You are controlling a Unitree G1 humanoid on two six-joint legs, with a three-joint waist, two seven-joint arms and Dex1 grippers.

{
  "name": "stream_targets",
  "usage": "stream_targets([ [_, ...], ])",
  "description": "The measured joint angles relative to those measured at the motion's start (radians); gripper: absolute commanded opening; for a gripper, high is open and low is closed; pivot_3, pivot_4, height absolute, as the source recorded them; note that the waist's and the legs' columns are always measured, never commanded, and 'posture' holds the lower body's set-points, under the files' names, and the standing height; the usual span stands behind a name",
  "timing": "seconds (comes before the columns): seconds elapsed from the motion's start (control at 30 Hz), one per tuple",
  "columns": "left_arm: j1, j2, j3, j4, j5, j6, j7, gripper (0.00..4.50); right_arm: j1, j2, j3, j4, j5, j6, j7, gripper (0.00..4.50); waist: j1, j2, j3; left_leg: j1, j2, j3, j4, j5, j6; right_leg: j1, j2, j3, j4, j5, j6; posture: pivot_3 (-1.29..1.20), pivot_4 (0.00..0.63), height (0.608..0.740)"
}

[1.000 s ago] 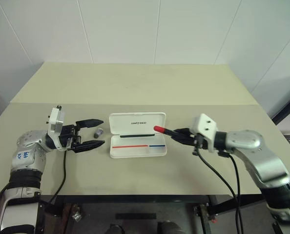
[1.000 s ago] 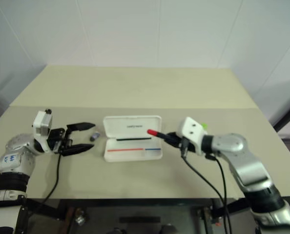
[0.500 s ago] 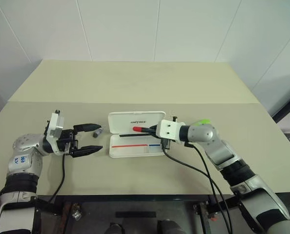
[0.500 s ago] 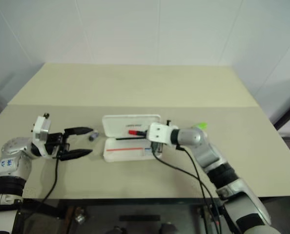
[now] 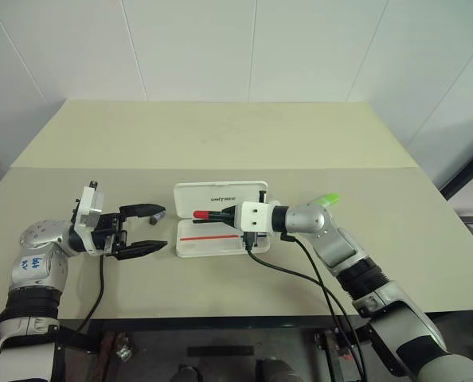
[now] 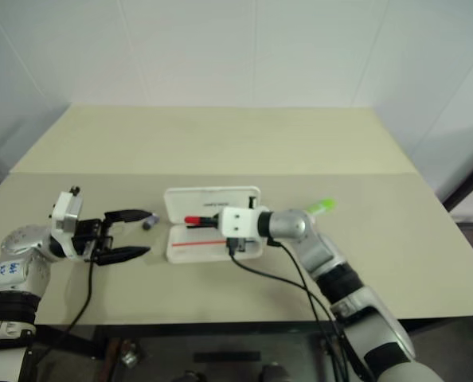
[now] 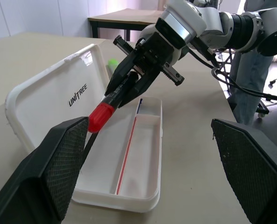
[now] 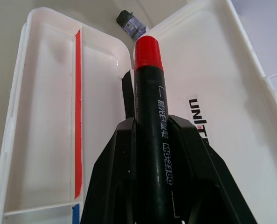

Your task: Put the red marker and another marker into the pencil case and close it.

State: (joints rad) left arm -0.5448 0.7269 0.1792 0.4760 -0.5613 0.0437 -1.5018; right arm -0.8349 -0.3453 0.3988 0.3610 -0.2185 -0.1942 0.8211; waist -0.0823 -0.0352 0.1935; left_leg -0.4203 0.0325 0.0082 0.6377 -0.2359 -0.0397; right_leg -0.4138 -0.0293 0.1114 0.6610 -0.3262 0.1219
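Note:
The pencil case (image 5: 190,195) lies open at the table's middle, its lid (image 7: 50,105) folded back and thin red and blue stripes in its tray (image 8: 45,140). My right gripper (image 5: 227,214) is shut on the red marker (image 8: 150,116). It holds the marker a little above the case, along the line where tray meets lid. The red cap (image 5: 201,215) points toward my left gripper (image 5: 162,228), which stands open and empty just left of the case. The other marker, a lime-green highlighter (image 5: 326,199), lies on the table behind my right forearm.
A small dark grey object (image 5: 158,213) lies on the table beside the case's left end, close to my left gripper's far finger. A cable (image 5: 300,274) hangs from my right wrist over the table's front. Bare tabletop surrounds the case.
My right gripper carried the red marker leftward from the case's right end to over the open case, rolling the wrist. The green highlighter came into view behind it. The left gripper stayed put.

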Motion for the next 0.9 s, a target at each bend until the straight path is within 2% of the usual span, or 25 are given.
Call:
stream_targets([
  [0.33, 0.001, 0.000, 0.000, -0.013, 0.000, 0.000, 0.000, 4.50, -0.003, 0.005, -0.005, 0.040, -0.013, -0.041, -0.015, 4.48, -0.004, 0.000, 0.000, 0.000, 0.001, -0.001, 0.000, 0.000, 0.000, 0.000, 0.001, 0.000, 0.001, 0.000, 0.000, 0.00, 0.150, 0.740],
  [0.5, 0.002, -0.002, 0.000, -0.029, 0.000, 0.002, 0.000, 4.50, 0.041, 0.008, -0.015, -0.083, 0.081, 0.034, 0.055, 4.48, -0.003, 0.000, 0.000, 0.000, 0.001, -0.003, 0.000, 0.000, 0.000, 0.000, 0.000, 0.000, 0.000, 0.000, 0.000, 0.00, 0.150, 0.740],
  [0.7, 0.002, -0.014, -0.001, -0.032, -0.001, 0.008, 0.000, 4.50, 0.134, -0.003, -0.054, -0.346, 0.264, 0.257, 0.140, 4.48, 0.001, 0.000, 0.000, 0.000, 0.002, -0.010, 0.000, 0.000, 0.000, 0.001, 0.000, -0.001, 0.000, 0.000, 0.000, 0.00, 0.150, 0.740],
  [0.83, 0.001, -0.023, -0.003, -0.031, -0.001, 0.008, 0.000, 4.50, 0.232, -0.102, -0.123, -0.599, 0.464, 0.478, 0.213, 4.48, 0.006, 0.000, 0.000, 0.000, 0.001, -0.013, 0.000, 0.000, 0.000, 0.002, -0.002, -0.003, -0.001, 0.000, 0.000, 0.00, 0.150, 0.740],
  [0.9, 0.000, -0.024, -0.003, -0.029, -0.001, 0.008, 0.000, 4.50, 0.260, -0.170, -0.166, -0.648, 0.507, 0.524, 0.234, 4.48, 0.008, 0.000, 0.000, 0.000, 0.000, -0.013, 0.000, 0.000, 0.001, 0.003, -0.003, -0.003, -0.002, 0.000, 0.000, 0.00, 0.150, 0.740],
])
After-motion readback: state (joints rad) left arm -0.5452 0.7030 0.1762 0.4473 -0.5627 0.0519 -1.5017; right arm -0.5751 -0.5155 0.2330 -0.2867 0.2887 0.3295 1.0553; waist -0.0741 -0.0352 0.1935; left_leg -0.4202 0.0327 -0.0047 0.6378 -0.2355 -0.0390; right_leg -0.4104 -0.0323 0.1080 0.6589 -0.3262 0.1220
